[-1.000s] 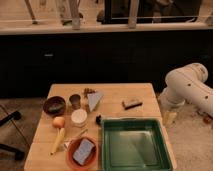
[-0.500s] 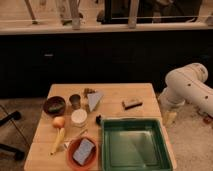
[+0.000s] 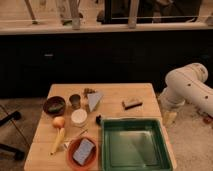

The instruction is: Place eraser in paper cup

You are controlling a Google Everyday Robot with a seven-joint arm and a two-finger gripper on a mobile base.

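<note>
The eraser (image 3: 132, 103) is a small flat block with a dark top. It lies on the wooden table (image 3: 115, 91), right of centre near the far edge. A white paper cup (image 3: 78, 117) stands upright left of centre, well apart from the eraser. The white arm (image 3: 186, 85) bends down at the table's right side. The gripper (image 3: 169, 118) hangs beside the table's right edge, to the right of the eraser and a little nearer the camera, touching nothing.
A green tray (image 3: 106, 145) fills the near right of the table. An orange plate (image 3: 70, 151) holds a grey-blue pad (image 3: 83, 151). A dark bowl (image 3: 54, 105), small dark cup (image 3: 75, 100), pale blue wedge (image 3: 94, 100), orange fruit (image 3: 59, 121) and banana (image 3: 58, 140) are on the left.
</note>
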